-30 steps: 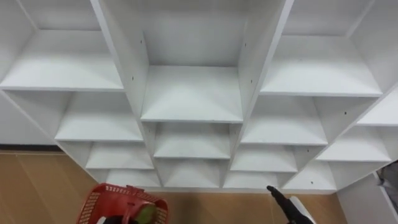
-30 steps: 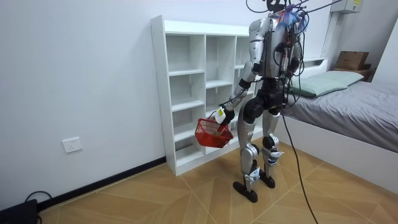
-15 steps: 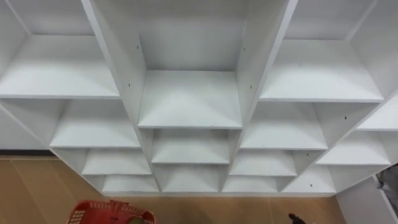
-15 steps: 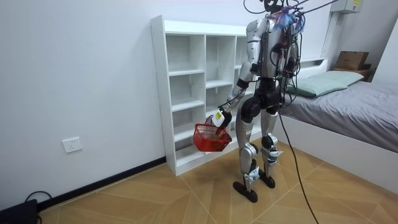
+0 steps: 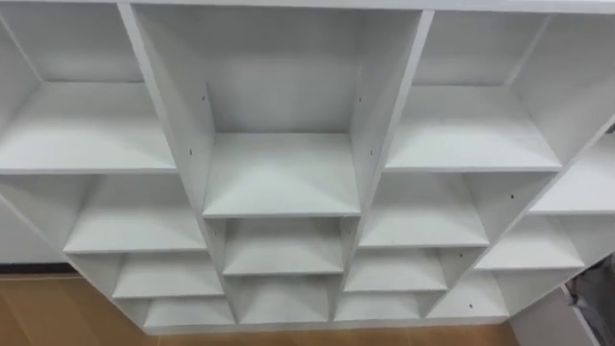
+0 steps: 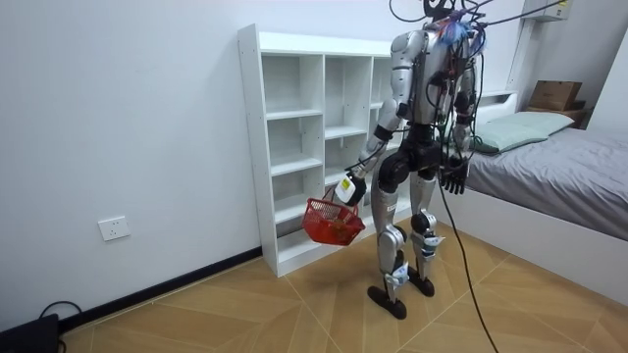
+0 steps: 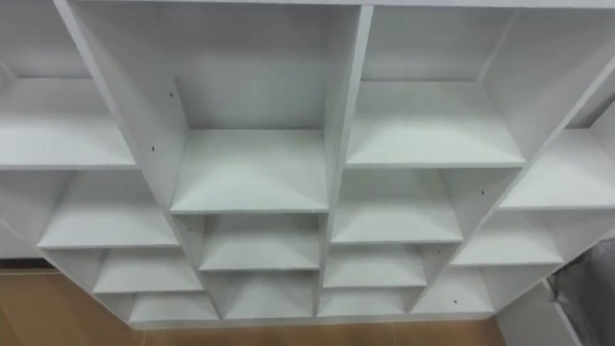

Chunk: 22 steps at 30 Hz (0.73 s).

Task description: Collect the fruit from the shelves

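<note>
Hanging from left hand [image 6: 346,188]: red basket [image 6: 332,224] | closet [image 6: 294,147] ahead

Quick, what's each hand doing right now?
Left hand: shut on the red basket, carrying it by the handle.
Right hand: open, empty, hanging at its side.

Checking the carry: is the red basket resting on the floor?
No, the red basket hangs from the left hand, clear of the wooden floor, beside the white closet.

Stance: upright on both feet.
Left arm: lowered, angled forward.
Left hand [image 6: 343,192]: curled round the handle of the red basket [image 6: 332,224].
Right hand [image 6: 452,179]: hanging by the hip, fingers loose.
</note>
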### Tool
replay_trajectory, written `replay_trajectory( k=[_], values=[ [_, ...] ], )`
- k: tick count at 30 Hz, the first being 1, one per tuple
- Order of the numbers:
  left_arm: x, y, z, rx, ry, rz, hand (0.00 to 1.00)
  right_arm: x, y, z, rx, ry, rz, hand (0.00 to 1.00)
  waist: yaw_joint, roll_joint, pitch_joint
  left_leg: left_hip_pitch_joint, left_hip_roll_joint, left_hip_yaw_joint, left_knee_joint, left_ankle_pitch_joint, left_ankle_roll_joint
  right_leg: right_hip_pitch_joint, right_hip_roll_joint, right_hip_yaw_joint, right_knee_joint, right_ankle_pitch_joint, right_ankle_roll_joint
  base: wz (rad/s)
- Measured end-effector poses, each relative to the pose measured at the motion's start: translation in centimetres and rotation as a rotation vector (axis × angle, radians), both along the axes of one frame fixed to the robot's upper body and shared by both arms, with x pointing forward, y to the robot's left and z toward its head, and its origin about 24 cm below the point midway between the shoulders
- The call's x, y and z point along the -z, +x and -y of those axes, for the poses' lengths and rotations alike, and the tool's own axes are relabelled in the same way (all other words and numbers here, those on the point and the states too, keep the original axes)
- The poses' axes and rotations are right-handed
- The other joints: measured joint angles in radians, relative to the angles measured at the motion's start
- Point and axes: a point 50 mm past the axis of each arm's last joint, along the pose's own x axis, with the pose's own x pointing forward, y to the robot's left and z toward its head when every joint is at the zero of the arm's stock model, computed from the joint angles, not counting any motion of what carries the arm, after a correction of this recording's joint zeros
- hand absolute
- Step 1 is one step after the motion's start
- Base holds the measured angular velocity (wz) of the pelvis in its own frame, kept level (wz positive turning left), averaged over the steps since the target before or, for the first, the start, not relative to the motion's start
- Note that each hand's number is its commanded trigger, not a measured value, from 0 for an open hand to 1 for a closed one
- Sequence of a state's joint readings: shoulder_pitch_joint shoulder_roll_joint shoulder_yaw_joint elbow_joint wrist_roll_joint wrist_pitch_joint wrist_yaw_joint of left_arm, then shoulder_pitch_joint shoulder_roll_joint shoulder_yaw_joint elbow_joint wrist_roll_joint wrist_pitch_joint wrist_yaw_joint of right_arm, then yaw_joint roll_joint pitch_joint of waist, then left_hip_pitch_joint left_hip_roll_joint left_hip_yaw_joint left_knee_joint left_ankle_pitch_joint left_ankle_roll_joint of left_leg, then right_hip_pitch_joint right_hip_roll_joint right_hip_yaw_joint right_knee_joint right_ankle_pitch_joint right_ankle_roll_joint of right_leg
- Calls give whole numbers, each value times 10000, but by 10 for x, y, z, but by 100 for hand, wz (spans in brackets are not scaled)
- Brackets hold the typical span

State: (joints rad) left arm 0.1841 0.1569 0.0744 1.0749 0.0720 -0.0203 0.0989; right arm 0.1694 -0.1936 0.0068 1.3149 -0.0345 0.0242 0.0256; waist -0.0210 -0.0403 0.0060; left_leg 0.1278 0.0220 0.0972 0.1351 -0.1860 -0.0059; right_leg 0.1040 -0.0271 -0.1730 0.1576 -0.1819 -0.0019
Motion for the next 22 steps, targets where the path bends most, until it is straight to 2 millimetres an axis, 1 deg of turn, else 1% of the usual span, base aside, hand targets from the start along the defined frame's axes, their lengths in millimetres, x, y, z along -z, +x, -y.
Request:
replay_trajectory(
  k=[1, 3, 6, 8, 11, 14, 18, 19, 22],
  values=[
    [0, 1, 1, 5, -26, 32, 100, 0, 4, 0, -96, -12, 83, 0, -1, 16, 6, -4, 1, 16, -1, -9, 1, 1, 6, 29, -1, -1, 2, -12],
    [2, 8, 7, 48, -171, 83, 100, 0, 20, 0, -222, -34, 484, 0, -5, 76, 15, -7, 1, 20, 0, -22, 6, 12, 17, 67, -18, 4, 7, -3],
    [3, 11, 13, 145, -325, 60, 100, -1, 35, -1, -135, -11, 943, 0, -4, 123, 9, -12, 3, 16, -2, -23, 4, 20, 28, 67, -52, 7, 5, 0],
    [4, 10, 14, 196, -369, 33, 100, -1, 40, -2, -6, 42, 1170, 0, 23, 133, 2, -18, 3, -4, -2, -24, 2, 20, 36, 61, -50, 8, 4, 0],
    [4, 6, 14, 141, -364, -116, 100, -1, 40, -4, 188, 153, 1260, 0, 31, 137, -10, -24, -2, -13, 1, -24, 1, 10, 30, 65, -76, 5, -2, 0],
    [5, 4, 14, 113, -352, -247, 100, 0, 39, -4, 381, 189, 1287, 0, 32, 128, -39, -21, -9, -24, 2, -24, 1, 17, 26, 94, -112, 1, -4, -2],
    [5, 0, 12, -95, -303, -326, 100, 0, 31, -4, 430, 213, 1129, 0, 35, 109, -20, 18, -11, -22, 2, -26, -1, 92, 33, 106, -196, -2, -3, 0],
    [5, -1, 11, -105, -286, -331, 100, 0, 31, -4, 435, 212, 1109, 0, 35, 74, 2, 25, -11, -22, 2, -26, -2, 100, 34, 111, -199, -3, -2, 0],
    [5, -1, 11, -119, -283, -331, 100, 0, 29, -5, 365, 221, 1054, 0, 19, 89, 23, 27, -10, -22, 2, -30, -8, 121, 40, 118, -217, -4, 0, 0]
  ],
)
